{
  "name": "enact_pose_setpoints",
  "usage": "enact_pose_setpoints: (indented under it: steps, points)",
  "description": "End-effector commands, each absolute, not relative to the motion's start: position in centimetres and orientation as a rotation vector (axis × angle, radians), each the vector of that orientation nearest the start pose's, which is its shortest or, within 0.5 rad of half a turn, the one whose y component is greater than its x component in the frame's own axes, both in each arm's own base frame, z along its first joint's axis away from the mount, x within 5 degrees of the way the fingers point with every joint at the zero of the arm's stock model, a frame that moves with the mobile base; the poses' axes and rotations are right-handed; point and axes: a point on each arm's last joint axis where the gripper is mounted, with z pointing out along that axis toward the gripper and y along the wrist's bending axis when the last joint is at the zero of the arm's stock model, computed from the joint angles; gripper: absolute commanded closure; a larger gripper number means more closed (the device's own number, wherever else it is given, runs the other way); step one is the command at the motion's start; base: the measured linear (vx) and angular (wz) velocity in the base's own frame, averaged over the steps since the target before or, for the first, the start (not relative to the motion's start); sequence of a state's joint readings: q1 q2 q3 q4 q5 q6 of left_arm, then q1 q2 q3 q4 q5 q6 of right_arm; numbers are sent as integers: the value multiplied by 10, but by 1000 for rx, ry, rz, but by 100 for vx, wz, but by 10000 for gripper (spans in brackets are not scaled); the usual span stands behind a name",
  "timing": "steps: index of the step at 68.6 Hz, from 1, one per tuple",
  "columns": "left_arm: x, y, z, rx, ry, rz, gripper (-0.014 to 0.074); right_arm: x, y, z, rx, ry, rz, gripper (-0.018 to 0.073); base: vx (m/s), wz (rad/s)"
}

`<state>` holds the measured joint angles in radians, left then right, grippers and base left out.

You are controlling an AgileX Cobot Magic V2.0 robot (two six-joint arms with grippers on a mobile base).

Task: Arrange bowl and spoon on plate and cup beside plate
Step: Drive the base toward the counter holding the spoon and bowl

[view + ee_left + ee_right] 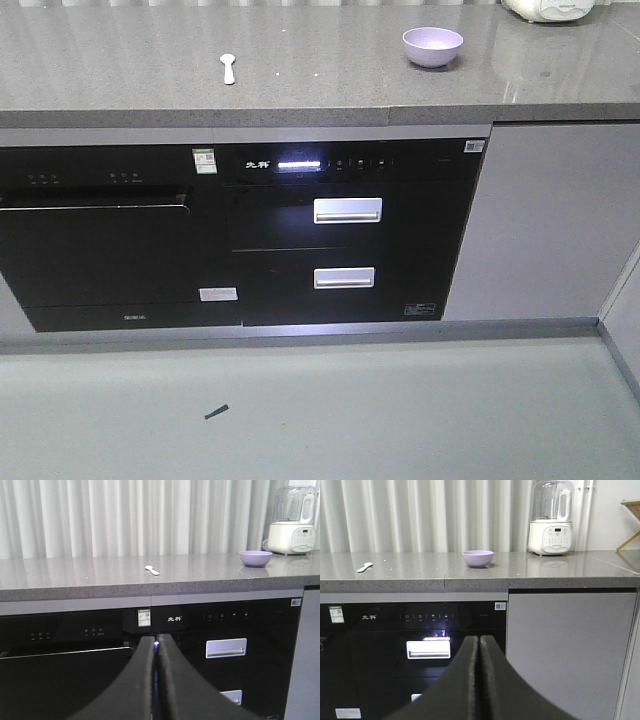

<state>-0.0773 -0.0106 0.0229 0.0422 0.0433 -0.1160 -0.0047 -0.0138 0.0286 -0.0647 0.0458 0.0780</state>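
The lavender bowl (433,46) stands upright on the grey countertop (120,70), toward the right; it also shows as the bowl (255,558) and the bowl (478,558). The pale spoon (228,67) lies on the counter to the bowl's left, seen too as the spoon (152,569) and the spoon (364,567). Plate and cup are out of view. My left gripper (155,642) is shut and empty, low in front of the black appliance. My right gripper (479,640) is likewise shut and empty, below counter height. Neither gripper shows in the front view.
Below the counter sit a black built-in appliance with silver drawer handles (347,210) and a dark oven door (95,240). A white blender (550,517) stands on the counter at the right. Grey cabinet door (545,220) to the right; a small dark scrap (216,411) lies on the floor.
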Motion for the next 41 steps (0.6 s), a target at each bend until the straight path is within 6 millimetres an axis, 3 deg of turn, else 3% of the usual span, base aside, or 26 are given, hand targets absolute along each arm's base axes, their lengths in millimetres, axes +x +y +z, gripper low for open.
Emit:
enact_pose_setpoints:
  steps: [1,41]
  points:
    - [54,-5,215,0,1435,-139,603,56,0,204,5,1473,2,566,20,-5]
    - [54,-5,215,0,1435,-139,603,56,0,204,5,1473,2,566,16,-13]
